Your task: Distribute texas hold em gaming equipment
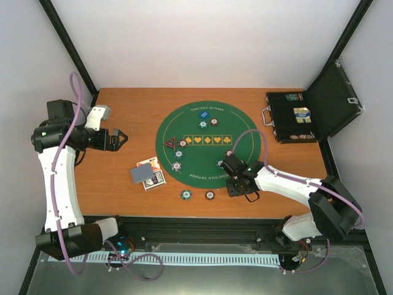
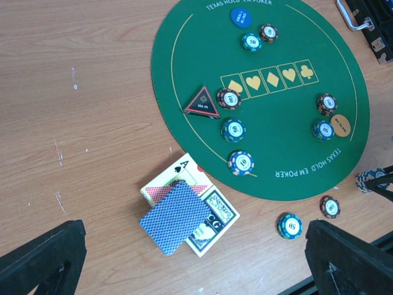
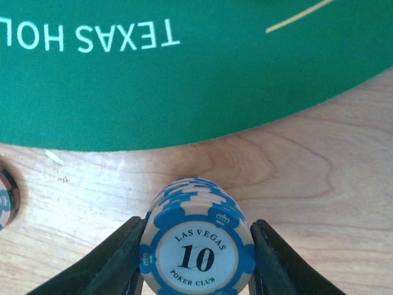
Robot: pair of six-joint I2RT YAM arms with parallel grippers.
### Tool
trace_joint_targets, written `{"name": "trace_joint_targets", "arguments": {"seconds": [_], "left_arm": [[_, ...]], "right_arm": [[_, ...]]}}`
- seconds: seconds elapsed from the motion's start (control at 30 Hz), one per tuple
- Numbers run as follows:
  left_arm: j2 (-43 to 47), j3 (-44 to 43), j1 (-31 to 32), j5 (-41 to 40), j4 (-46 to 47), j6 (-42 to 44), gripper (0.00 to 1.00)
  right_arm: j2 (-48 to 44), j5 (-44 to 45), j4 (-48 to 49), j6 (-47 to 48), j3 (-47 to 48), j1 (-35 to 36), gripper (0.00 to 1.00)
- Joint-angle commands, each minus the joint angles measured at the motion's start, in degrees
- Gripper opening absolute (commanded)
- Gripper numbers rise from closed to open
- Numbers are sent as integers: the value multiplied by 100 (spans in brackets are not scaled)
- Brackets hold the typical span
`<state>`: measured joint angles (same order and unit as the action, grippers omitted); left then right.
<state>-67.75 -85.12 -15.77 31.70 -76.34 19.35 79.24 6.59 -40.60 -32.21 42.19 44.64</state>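
- The right gripper (image 1: pixel 236 184) is clenched on a short stack of blue-and-cream chips (image 3: pixel 196 246). One dark finger (image 3: pixel 113 261) presses each side of the stack, whose top face reads "LAS VEGAS 10 POKER CLUB".
- In the right wrist view the stack sits low in the middle of the frame, over bare wood just below the curved edge of the green felt mat (image 1: pixel 194 157).
- Whether the stack rests on the table (image 1: pixel 132 114) or is raised off it cannot be told.
- The left gripper (image 1: pixel 116 139) is released, its fingers (image 2: pixel 43 261) spread wide in the lower corners of its wrist view with nothing between them. In the top view it hangs at the left, above bare wood and well apart from the mat.
- The playing cards (image 2: pixel 175 216) lie in a loose overlapping pile on the wood just left of the mat's lower edge. A blue-backed one lies on top, and an ace of spades (image 2: pixel 183 169) peeks out face up.
- A dark red-edged triangle marker (image 2: pixel 201 103) lies on the mat's left part, with a dark-edged chip (image 2: pixel 229 98) close to it on the right.
- A blue disc (image 2: pixel 241 16) lies near the mat's top edge and an orange disc (image 2: pixel 340 125) lies near its right edge.
- Two single chips, one teal (image 2: pixel 289 225) and one dark (image 2: pixel 330 206), lie on the wood below the mat.
- An open black case (image 1: pixel 295 117) sits at the upper right of the table.
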Motion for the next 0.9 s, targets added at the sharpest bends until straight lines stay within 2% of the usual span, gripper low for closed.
{"name": "trace_joint_targets", "arguments": {"seconds": [0.0, 0.3, 0.5, 0.7, 0.87], "left_arm": [[44, -202, -36, 6, -56, 67, 100], [42, -164, -31, 25, -43, 77, 100], [41, -119, -32, -8, -34, 95, 100], [13, -102, -31, -10, -20, 78, 100], [-17, -49, -31, 18, -6, 65, 100]], "right_arm": [[0, 33, -54, -6, 33, -35, 36], [-259, 169, -555, 68, 652, -35, 30], [1, 394, -924, 285, 1644, -48, 30], [898, 412, -849, 876, 3021, -721, 31], [2283, 404, -759, 1269, 4563, -1297, 30]]}}
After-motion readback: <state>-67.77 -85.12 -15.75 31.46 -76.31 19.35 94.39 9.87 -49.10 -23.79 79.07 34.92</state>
